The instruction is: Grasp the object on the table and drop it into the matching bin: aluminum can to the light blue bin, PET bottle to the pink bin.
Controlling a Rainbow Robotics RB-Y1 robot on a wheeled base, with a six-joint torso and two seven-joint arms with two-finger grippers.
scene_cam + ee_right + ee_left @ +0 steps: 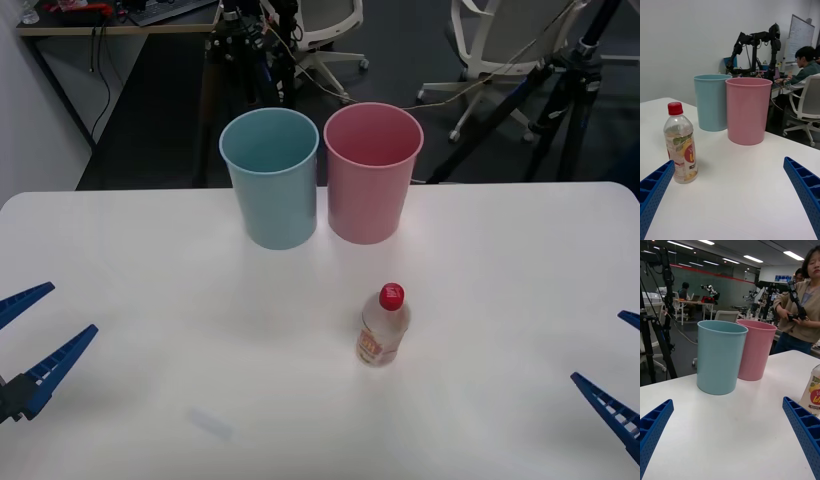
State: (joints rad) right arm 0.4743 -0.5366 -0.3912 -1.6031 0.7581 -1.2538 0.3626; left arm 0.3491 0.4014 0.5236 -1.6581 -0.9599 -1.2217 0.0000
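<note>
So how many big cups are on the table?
2, both standing at the table's far side: the light blue bin on the robot's left, the pink bin right beside it.

The left gripper [22,343] has two blue, ribbed, wedge-shaped fingers [60,361] tapering to points, on a dark mount. The right gripper [620,365] has matching blue ribbed fingers [805,187].

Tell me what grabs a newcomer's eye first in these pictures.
Two tall bins stand side by side at the table's far edge: the light blue bin on the left, the pink bin on the right. Nearer the robot, the PET bottle with a red cap stands upright, in front of the pink bin. The left end effector and right end effector wait open at the sides.
</note>
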